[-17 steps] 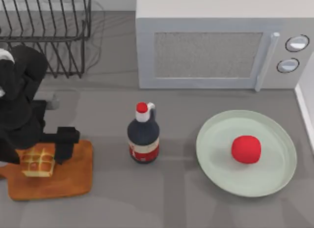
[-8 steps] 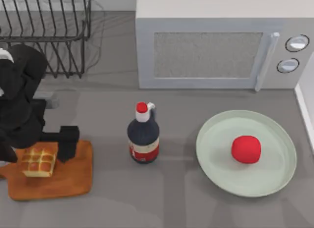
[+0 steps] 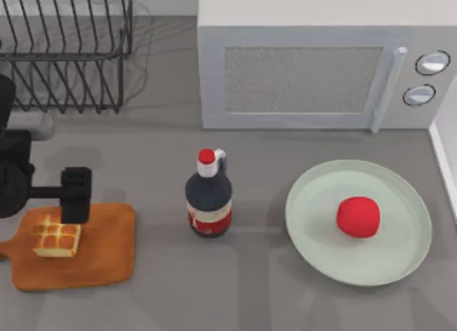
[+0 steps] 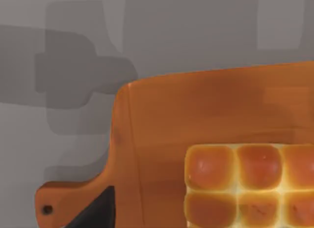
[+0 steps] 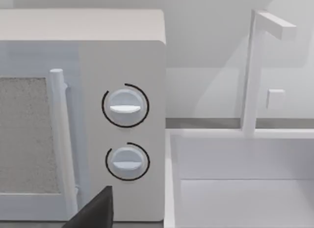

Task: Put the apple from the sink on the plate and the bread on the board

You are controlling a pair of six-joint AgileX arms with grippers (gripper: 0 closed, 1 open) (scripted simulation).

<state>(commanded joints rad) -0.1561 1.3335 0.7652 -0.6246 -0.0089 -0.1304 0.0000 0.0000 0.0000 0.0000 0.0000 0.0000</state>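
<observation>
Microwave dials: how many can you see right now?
2. Both sit on the microwave's right-hand panel, beside the door handle: the upper dial and the lower dial directly below it. Nothing seems to hide any others.

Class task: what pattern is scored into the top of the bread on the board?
A grid of squares on the bread, golden-brown and glossy; clearest in the left wrist view.

Your top view looks down on the table at a slant. Your left wrist view sits close over the board, shared with it. Your right wrist view faces the microwave and sink level-on.
</observation>
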